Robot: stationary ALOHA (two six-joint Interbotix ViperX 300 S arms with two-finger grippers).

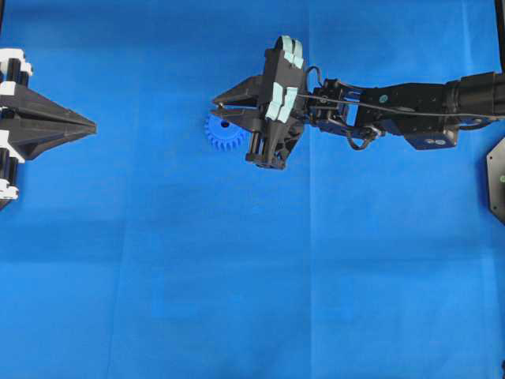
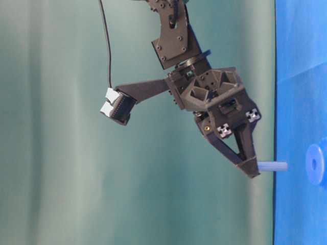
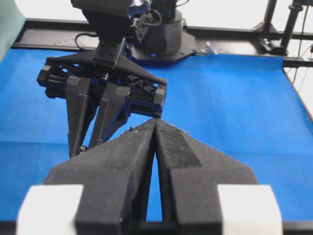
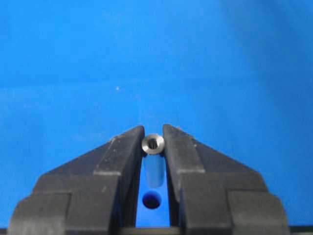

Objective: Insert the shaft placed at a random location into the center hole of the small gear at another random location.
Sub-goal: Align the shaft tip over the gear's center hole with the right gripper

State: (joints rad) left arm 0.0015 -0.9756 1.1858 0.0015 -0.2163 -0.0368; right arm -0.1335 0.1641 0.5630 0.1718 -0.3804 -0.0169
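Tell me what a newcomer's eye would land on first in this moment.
The right pincer near the middle of the blue cloth, pinching the shaft so it points at the cloth. The small gear sits just beside and under its tips. At the left edge, the left pincer hangs shut and empty.

Black right tool (image 1: 218,109), pale teal strips, black cable.

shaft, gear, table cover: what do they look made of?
Shaft: looks like metal, silvery-grey and shiny at its end, clamped in the right gripper; from table level it reads pale, so the finish is unsure.
Gear: probably moulded plastic, bright matte blue with crisp teeth.
Cover: seems to be cloth, matte blue with faint fold lines.
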